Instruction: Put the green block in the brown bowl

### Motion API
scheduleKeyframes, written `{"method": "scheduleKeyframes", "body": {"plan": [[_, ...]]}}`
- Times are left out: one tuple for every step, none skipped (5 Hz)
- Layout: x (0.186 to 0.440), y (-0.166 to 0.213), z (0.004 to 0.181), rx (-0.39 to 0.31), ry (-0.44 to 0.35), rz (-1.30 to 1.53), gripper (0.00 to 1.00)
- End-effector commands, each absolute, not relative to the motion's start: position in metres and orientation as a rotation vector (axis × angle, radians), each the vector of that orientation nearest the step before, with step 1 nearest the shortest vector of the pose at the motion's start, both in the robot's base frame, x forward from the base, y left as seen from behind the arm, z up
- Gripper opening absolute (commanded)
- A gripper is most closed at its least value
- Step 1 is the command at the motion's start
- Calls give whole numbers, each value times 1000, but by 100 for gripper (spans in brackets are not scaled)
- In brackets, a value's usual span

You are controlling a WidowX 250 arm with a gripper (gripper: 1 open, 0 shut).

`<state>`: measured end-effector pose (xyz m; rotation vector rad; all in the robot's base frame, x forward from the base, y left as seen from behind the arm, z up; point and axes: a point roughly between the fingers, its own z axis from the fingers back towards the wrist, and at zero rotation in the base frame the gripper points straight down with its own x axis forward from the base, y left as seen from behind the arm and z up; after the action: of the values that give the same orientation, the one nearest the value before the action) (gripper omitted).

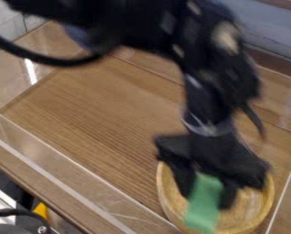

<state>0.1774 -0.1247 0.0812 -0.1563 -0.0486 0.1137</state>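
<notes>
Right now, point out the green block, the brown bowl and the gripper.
green block (206, 203): camera view, lower half of the bar.
brown bowl (170, 190): camera view, left rim.
gripper (211, 176): camera view, between the fingertips.

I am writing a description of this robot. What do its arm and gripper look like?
The arm is black and bulky, with a black cable looping off it at upper left. The gripper is also black, with two splayed fingers. Motion blur hides any markings.
</notes>
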Motion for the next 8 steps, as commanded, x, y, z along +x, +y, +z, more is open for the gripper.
{"method": "scheduleKeyframes", "body": {"plan": [[183, -125, 106, -194, -93, 84, 0], [186, -116, 111, -216, -81, 55, 0], [204, -104, 114, -232, -92, 147, 0], [213, -99, 117, -230, -96, 204, 0], [209, -100, 115, -231, -83, 192, 0], [204, -101, 116, -235, -72, 181, 0], [200, -102, 117, -239, -63, 171, 0], [201, -114, 120, -243, -53, 135, 0]]}}
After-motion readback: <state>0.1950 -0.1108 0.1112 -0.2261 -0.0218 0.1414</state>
